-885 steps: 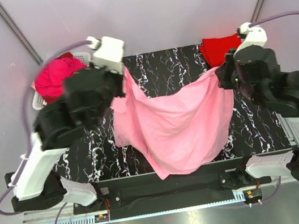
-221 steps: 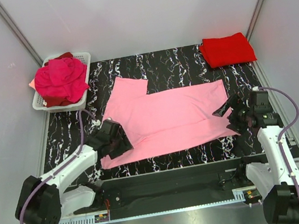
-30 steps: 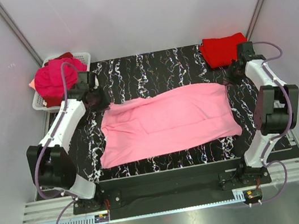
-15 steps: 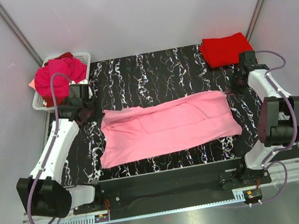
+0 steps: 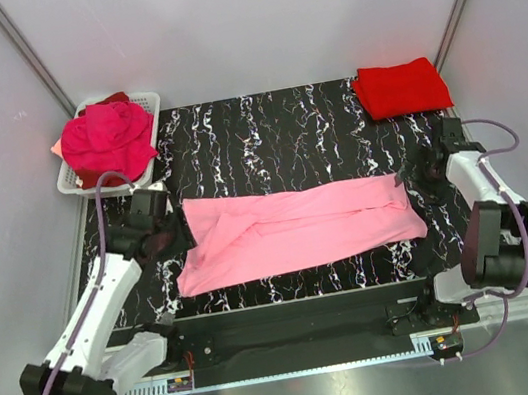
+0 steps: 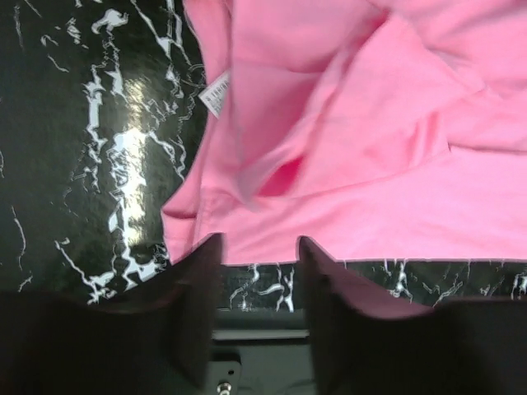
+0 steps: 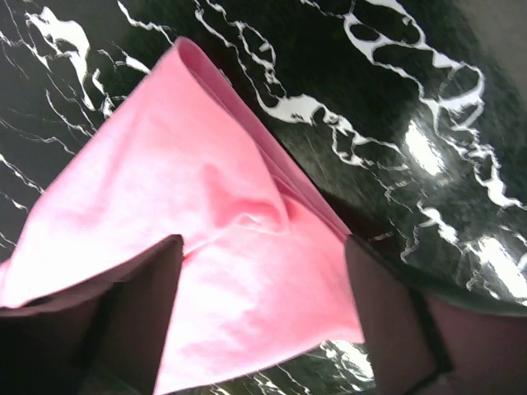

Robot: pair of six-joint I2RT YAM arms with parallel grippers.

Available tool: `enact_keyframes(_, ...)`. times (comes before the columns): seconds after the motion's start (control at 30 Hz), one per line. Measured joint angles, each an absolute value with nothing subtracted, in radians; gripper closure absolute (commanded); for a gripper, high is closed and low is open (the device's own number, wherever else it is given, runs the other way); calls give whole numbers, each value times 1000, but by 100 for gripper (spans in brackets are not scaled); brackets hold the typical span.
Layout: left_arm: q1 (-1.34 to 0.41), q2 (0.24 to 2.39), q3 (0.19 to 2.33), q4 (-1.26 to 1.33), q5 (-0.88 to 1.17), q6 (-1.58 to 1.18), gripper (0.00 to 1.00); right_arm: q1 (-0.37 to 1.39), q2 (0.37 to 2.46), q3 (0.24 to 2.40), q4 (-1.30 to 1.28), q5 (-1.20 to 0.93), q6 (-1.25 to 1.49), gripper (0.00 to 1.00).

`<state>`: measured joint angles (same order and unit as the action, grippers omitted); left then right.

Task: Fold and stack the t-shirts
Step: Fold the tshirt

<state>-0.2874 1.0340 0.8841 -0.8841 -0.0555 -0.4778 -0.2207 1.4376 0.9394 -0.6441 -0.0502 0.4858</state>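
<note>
Since a moment ago you've brought the far edge of the light pink t-shirt (image 5: 299, 227) over toward the near side. It now lies as a narrower, doubled band across the middle of the table (image 5: 284, 133). Both arms have drawn back with it. Your left gripper (image 5: 163, 240) sits low at the shirt's left end and your right gripper (image 5: 420, 174) at its right end. Both sets of jaws stand apart, released, gripping nothing. The cloth lies just past the left fingers (image 6: 193, 296), possibly brushing them. The folded red t-shirt (image 5: 400, 88) rests at the far right corner. The magenta t-shirts (image 5: 108, 140) are heaped in the white basket (image 5: 149, 103) at far left.
</note>
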Motion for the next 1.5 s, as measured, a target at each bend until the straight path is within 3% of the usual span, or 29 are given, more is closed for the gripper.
enact_keyframes(0.1, -329, 975, 884, -903, -57, -509, 39, -222, 1385, 928, -657, -33, 490, 6)
enact_keyframes(0.37, -336, 984, 852, -859, -88, -587, 46, -188, 1293, 938, -617, -113, 502, 19)
enact_keyframes(0.63, -366, 1274, 776, -681, -94, -672, 53, -66, 1588, 972, -568, -209, 496, 30)
enact_keyframes(0.8, -368, 1495, 796, -592, -96, -688, 59, -29, 1658, 934, -524, -259, 507, 35)
enact_keyframes(1.1, -355, 1877, 1245, -643, -111, -654, 63, 103, 1536, 749, -364, -368, 596, 41)
enact_keyframes(1.27, -342, 2294, 1886, -771, -110, -620, 62, 503, 1296, 572, -349, -325, 855, 38)
enact_keyframes(1.33, -339, 2450, 2141, -768, -59, -602, 55, 810, 1253, 572, -325, -332, 960, 33)
enact_keyframes(1.43, -342, 2620, 2441, -759, 61, -559, 29, 1013, 1262, 669, -350, -319, 1040, 22)
enact_keyframes(1.5, -355, 2618, 2437, -729, 121, -535, 2, 1048, 1250, 751, -405, -266, 1056, 14)
